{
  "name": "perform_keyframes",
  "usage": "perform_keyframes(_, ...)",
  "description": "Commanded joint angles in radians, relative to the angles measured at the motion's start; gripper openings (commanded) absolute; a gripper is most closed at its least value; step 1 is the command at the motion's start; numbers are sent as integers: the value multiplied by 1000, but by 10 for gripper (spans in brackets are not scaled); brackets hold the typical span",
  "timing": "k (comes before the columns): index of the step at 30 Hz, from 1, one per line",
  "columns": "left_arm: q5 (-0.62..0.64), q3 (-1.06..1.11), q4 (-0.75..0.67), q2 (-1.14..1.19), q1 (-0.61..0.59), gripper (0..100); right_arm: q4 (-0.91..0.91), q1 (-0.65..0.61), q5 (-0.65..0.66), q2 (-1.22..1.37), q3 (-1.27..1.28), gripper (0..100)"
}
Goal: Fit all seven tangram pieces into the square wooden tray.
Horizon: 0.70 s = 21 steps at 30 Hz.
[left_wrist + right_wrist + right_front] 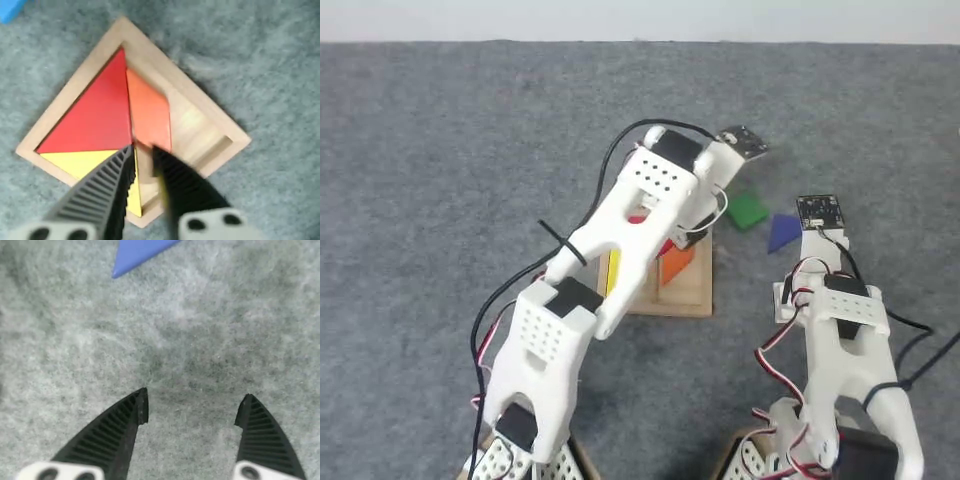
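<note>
Likely a lab bench; grey felt mat [440,150]; pale wall [620,20].

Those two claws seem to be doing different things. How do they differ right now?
The left claw has its fingers close together, with only a thin gap; the right claw is spread wide. The left claw hovers over the wooden tray, tips by the orange piece; the right claw hangs over bare grey carpet, a blue piece nearby. Both are black, ridged and hold nothing.
</note>
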Motion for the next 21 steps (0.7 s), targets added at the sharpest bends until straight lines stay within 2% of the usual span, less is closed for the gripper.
perform_keyframes(1,-12,-5,-23,11,-15,175,-15,-7,9,-31,-6,292)
perform_keyframes(11,-11,-7,-118,163,-12,179,-15,-7,9,-31,-6,292)
perform_keyframes(18,-3,-1,-101,224,25,176,-15,-7,9,-31,-6,292)
perform_keyframes(21,17,-1,-81,252,71,140,-15,-7,9,-31,-6,292)
